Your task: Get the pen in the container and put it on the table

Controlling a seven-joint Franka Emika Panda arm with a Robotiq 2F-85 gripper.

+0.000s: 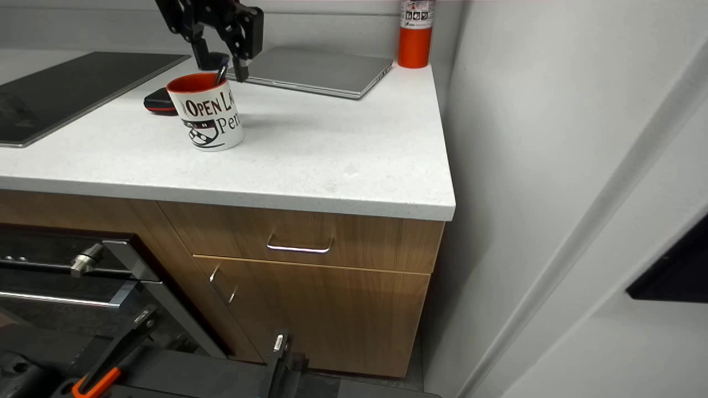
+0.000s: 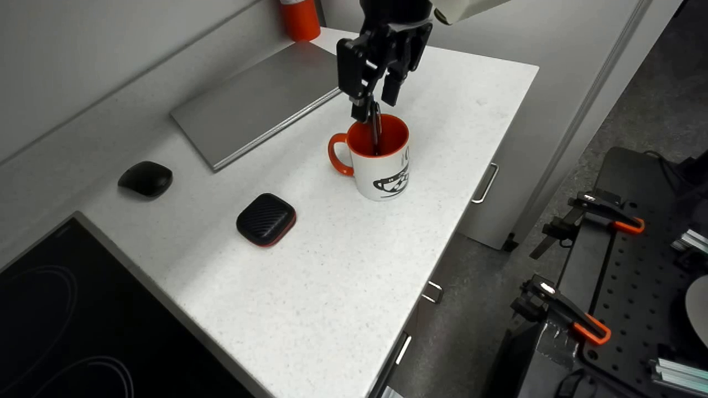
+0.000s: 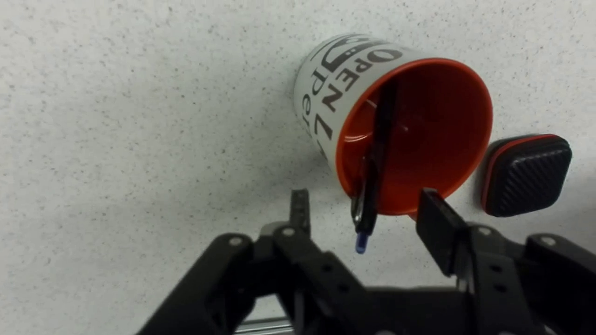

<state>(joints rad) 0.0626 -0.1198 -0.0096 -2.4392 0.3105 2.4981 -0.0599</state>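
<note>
In the wrist view the end effector (image 3: 368, 218) has its fingers spread apart, with the blue-tipped end of the pen (image 3: 376, 160) showing between them and a gap to either side. The pen leans inside the mug (image 3: 433, 132) and pokes out over the rim at 7 o'clock. In an exterior view the mug stands upright on the tabletop (image 2: 310, 287); counted from it, a flat grey slab (image 2: 257, 108) lies at 10 o'clock, a rounded black object (image 2: 147, 178) at 9 and a black case (image 2: 266, 219) at 8.

Mug (image 1: 208, 119) is wht w/ dk lettering, red-orange inside; pen (image 3: 374, 170) blk, blue end; table (image 3: 163, 139) wht, speckled.
</note>
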